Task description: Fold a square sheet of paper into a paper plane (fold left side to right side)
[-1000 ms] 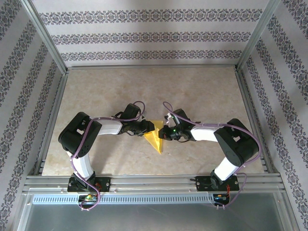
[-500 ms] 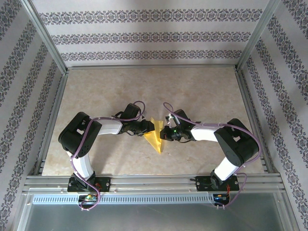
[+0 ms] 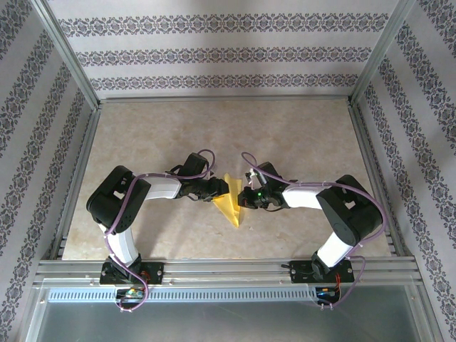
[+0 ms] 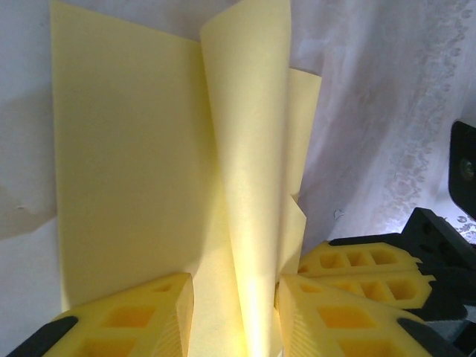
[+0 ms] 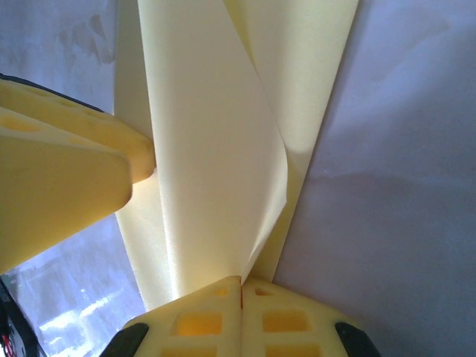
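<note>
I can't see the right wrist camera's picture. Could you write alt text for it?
A curled yellow paper sheet stands up from the right gripper, whose yellow fingers pinch its edge. Fingers of the left gripper touch the sheet from the side, over a pale table.

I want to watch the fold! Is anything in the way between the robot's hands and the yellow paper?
Nothing visible. The right gripper is shut on a raised flap of the paper, and the left gripper has its open fingers either side of the paper.
</note>
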### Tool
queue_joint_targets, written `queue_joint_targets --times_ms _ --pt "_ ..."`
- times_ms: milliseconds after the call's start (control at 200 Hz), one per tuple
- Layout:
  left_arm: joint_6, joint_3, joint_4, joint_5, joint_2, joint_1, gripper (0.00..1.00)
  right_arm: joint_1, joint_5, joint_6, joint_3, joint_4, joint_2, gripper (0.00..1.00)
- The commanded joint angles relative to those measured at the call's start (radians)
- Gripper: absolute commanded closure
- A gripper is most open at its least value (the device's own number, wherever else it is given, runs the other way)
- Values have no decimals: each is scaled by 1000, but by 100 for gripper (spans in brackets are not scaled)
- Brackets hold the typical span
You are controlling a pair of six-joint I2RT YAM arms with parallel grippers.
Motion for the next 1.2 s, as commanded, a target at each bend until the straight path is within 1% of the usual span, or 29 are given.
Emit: queue_joint_targets --times_ms 0,225,360,475,585,660,690,760,834,1029,1199 --pt "21 6 -49 -34 12 -10 64 -3 19 -17 12 -18 29 100" --pt "20 13 -55 -33 -18 -10 60 7 41 -12 6 -33 54 100" --pt "29 28 -76 -38 -52 -10 56 9 53 -17 7 -47 70 100" --pt "63 55 -135 -61 -95 -10 53 11 59 -21 10 -59 77 100" --pt "110 79 -199 -98 -128 -9 52 13 66 -27 13 -70 75 100" --pt "121 87 -191 -76 -122 -10 59 13 70 -30 15 -77 72 100" --pt "116 89 -173 -51 -113 -10 64 14 73 -33 16 -82 71 100" --pt "76 86 -89 20 -84 -14 74 14 77 -36 20 -91 69 100" --pt "39 93 -13 64 -46 -27 80 15 80 -36 23 -97 68 100" --pt "50 151 -35 62 54 -49 85 19 87 -45 35 -119 70 100" --pt "89 161 -115 -8 78 -50 87 25 101 -56 46 -147 70 100"
